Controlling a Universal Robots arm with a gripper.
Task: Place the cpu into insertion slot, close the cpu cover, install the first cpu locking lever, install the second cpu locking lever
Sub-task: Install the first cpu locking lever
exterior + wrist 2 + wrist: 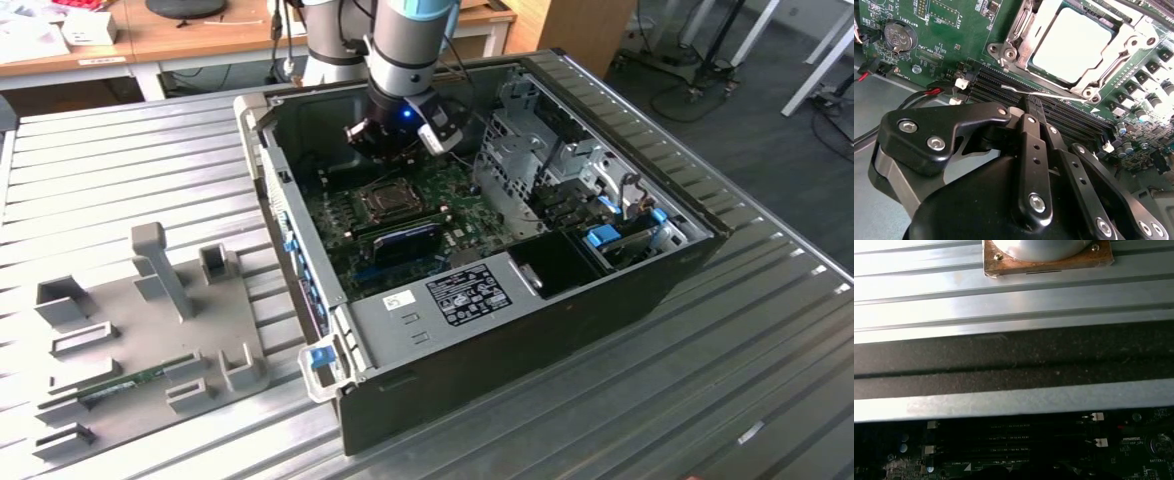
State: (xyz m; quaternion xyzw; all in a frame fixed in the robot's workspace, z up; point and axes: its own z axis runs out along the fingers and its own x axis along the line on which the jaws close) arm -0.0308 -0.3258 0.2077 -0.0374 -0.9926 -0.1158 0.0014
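On the green motherboard [447, 205] inside the open case, the cpu [1071, 45] lies flat in the insertion slot [387, 200]. The silver cpu cover [1126, 42] is down around the cpu. A thin silver locking lever [1054, 93] runs along the socket's edge, beside the black memory slots [999, 82]. My gripper [1033, 105] is shut, with its black fingertips right at that lever and nothing visibly between them. I cannot tell whether they touch the lever. In the exterior view the gripper [396, 150] hangs just behind the socket, low inside the case.
The case walls [274, 190] and a drive cage [534, 150] close in around the board. A coin battery [899, 35] and red cables [929, 91] lie near the memory slots. On the ribbed metal table, at the exterior view's left, is a grey fixture plate [147, 330].
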